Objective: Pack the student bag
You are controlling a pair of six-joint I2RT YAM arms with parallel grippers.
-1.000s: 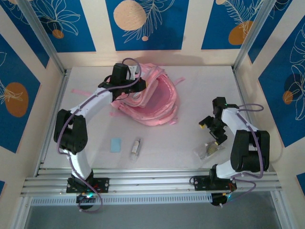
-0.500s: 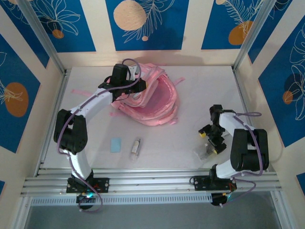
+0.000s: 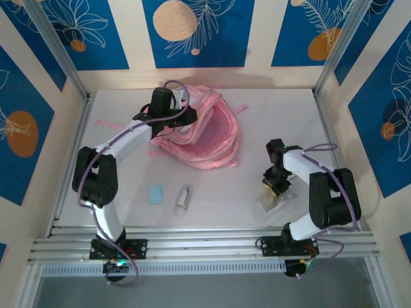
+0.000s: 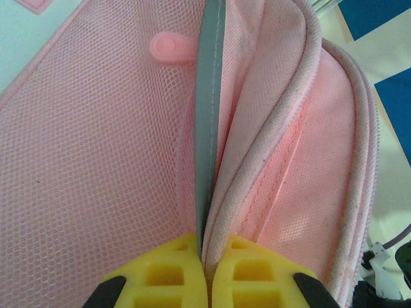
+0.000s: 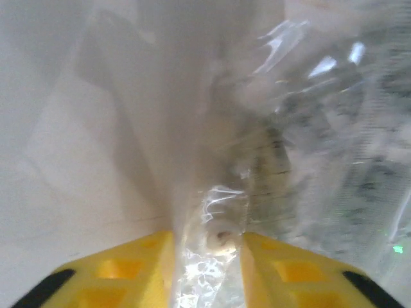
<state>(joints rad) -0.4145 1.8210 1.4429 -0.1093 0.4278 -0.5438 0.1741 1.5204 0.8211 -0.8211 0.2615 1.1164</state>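
Overhead, the student bag (image 3: 204, 138) lies open on the tabletop (image 3: 276, 115), far and left of centre. Up close, the left hand (image 4: 205, 266) is clenched on its grey trim (image 4: 209, 96), while the right hand (image 5: 207, 256) pinches a crinkled clear packet (image 5: 282, 147) between its fingers.

Bare table (image 3: 247, 189) lies between student bag (image 3: 212, 138) and clear packet (image 3: 277, 204)
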